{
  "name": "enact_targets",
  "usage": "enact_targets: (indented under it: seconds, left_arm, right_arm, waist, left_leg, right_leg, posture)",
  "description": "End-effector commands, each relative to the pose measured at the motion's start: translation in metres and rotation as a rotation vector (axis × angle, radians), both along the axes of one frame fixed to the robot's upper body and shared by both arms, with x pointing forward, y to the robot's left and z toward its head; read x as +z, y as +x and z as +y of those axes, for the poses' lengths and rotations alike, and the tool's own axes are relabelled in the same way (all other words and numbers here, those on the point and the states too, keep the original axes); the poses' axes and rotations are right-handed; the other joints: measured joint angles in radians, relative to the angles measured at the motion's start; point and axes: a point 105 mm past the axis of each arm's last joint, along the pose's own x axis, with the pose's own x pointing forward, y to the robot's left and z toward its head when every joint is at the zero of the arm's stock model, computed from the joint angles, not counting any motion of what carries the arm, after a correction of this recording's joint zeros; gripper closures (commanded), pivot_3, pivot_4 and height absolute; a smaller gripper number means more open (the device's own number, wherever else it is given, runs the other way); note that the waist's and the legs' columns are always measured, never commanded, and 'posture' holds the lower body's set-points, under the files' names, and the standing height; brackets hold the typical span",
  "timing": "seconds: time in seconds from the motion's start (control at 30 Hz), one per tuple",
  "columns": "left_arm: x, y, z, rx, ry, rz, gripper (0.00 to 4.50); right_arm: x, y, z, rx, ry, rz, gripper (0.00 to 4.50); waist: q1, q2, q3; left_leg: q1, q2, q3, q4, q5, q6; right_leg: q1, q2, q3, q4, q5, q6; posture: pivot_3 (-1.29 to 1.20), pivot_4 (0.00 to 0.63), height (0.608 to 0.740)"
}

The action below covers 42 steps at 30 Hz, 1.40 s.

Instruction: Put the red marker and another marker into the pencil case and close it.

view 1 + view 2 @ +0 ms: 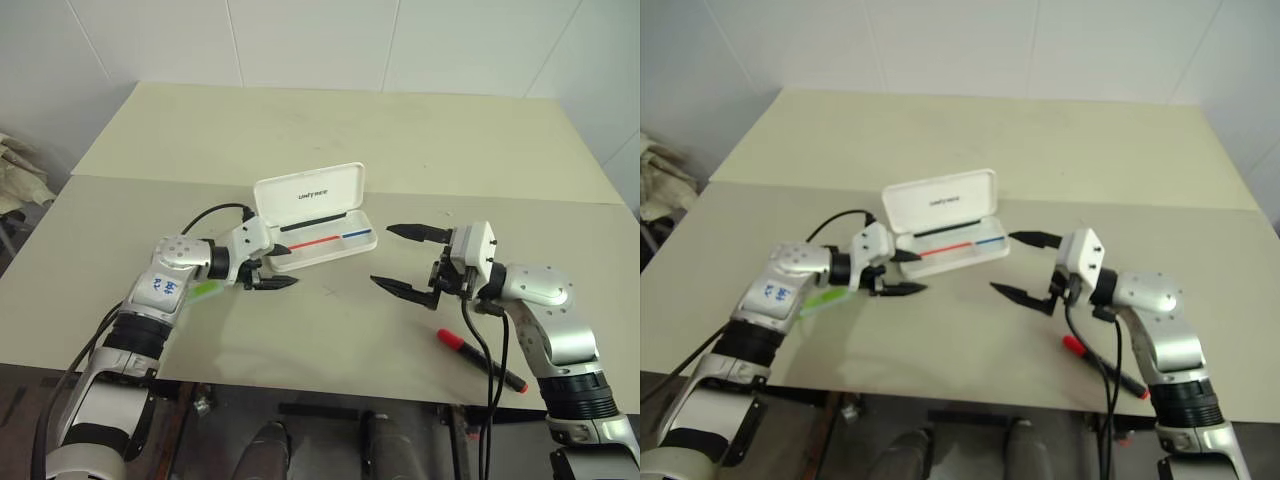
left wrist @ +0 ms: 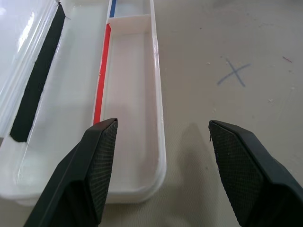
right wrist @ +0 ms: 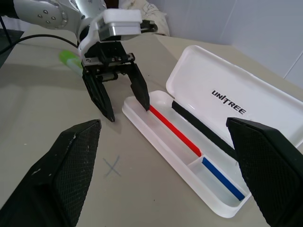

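On the beige desk (image 1: 420, 140), a lime-green highlighter (image 1: 205, 290) lies under the left arm. The left claw (image 1: 268, 274) gapes empty at the open white plastic pencil case (image 1: 325, 243). The right claw (image 1: 412, 259) spreads wide, empty, above the black red-capped marker (image 1: 480, 359).

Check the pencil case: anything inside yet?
Empty. The pencil case lies open with bare compartments; the red marker and green highlighter both lie on the table.
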Motion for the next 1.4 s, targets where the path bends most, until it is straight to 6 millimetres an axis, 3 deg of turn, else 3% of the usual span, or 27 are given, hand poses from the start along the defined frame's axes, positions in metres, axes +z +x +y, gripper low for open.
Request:
enact_targets:
  seconds: [0.03,0.23,0.3,0.6,0.87,1.13,1.4]
  left_arm:
    - [-0.003,0.003,0.001,-0.014,0.048,-0.009,1.25]
    - [-0.009,0.005,-0.004,-0.041,0.073,0.055,1.25]
    - [-0.009,0.007,-0.005,-0.036,0.076,0.058,1.61]
    - [-0.011,0.011,-0.01,-0.057,0.121,0.065,4.47]
    - [-0.008,0.014,-0.011,-0.063,0.135,0.043,4.47]
    - [0.007,-0.008,-0.016,-0.209,0.169,-0.025,4.47]
    - [0.009,-0.038,-0.02,-0.334,0.231,-0.055,4.47]
  right_arm:
    - [0.015,-0.004,0.004,0.013,0.014,-0.071,0.0]
    - [0.017,-0.003,0.004,0.01,0.021,-0.08,0.0]
    - [0.017,-0.003,0.004,0.006,0.022,-0.083,0.0]
    - [0.022,-0.001,0.001,-0.007,0.028,-0.098,0.0]
    - [0.023,0.003,-0.009,-0.021,0.007,-0.086,0.0]
    - [0.015,0.008,-0.026,-0.052,-0.037,-0.051,0.0]
    - [0.01,0.007,-0.031,-0.064,-0.043,-0.035,0.0]
  waist:
    - [-0.002,0.0,0.0]
    - [-0.001,0.0,0.0]
    - [-0.002,0.0,0.0]
    - [0.0,0.0,0.0]
    - [0.001,0.0,0.0]
    - [-0.001,0.0,0.0]
    - [0.0,0.0,0.0]
  left_leg:
    - [0.0,0.0,0.0,0.0,0.0,0.0]
    - [0.0,0.0,0.0,0.0,0.0,0.0]
    - [0.001,0.0,0.0,0.0,0.0,0.0]
    - [0.001,0.0,0.0,0.0,0.0,0.0]
    - [0.001,0.0,0.0,0.001,0.001,0.0]
    - [0.0,0.0,0.0,0.001,0.001,0.0]
    - [-0.001,0.0,0.001,0.001,0.0,0.001]
  right_leg:
    - [0.0,0.0,0.0,0.0,0.0,0.0]
    - [0.0,0.0,0.0,0.0,0.0,0.0]
    - [0.0,0.0,0.0,0.001,0.0,0.0]
    - [0.0,0.0,0.0,0.001,0.0,0.0]
    - [0.001,0.0,0.0,0.001,0.002,0.001]
    - [0.001,0.0,0.0,0.0,0.003,0.001]
    - [0.0,0.0,0.001,-0.001,0.003,0.001]
  posture:
    - [0.0,0.15,0.74]
    - [0.0,0.15,0.74]
    - [0.0,0.15,0.74]
    - [0.0,0.15,0.74]
    - [0.0,0.15,0.74]
    - [0.0,0.15,0.74]
    - [0.0,0.15,0.74]
